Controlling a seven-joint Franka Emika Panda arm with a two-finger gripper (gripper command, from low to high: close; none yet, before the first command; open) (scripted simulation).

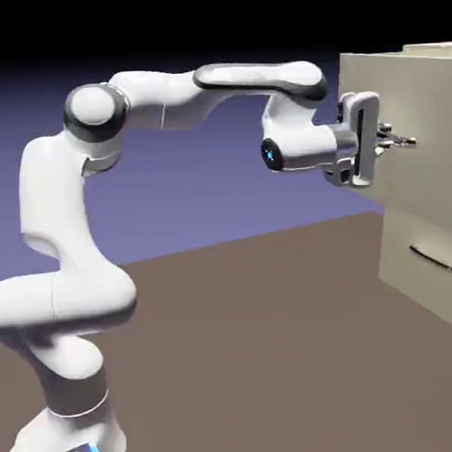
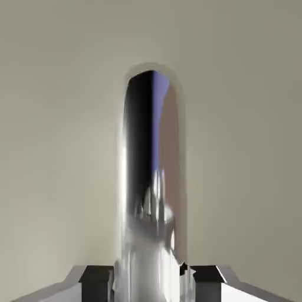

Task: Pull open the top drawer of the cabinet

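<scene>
The beige cabinet [image 1: 432, 48] stands at the exterior view's right edge. Its top drawer [image 1: 411, 92] juts out toward the arm, further than the lower drawer [image 1: 422, 290]. My gripper [image 1: 391, 140] reaches level against the top drawer's front and is shut on its thin bar handle [image 1: 406, 141]. In the hand view the shiny metal handle [image 2: 150, 177] runs up from between my dark fingertips [image 2: 97, 278], and the gripper [image 2: 150, 278] is clamped around it. The beige drawer front [image 2: 59, 118] fills the rest of that view.
The lower drawer's own dark handle [image 1: 433, 257] sits below and to the right of my hand. A brown table top [image 1: 272, 357] spreads beneath the arm up to the cabinet's foot. The arm's base [image 1: 72, 431] stands at the lower left.
</scene>
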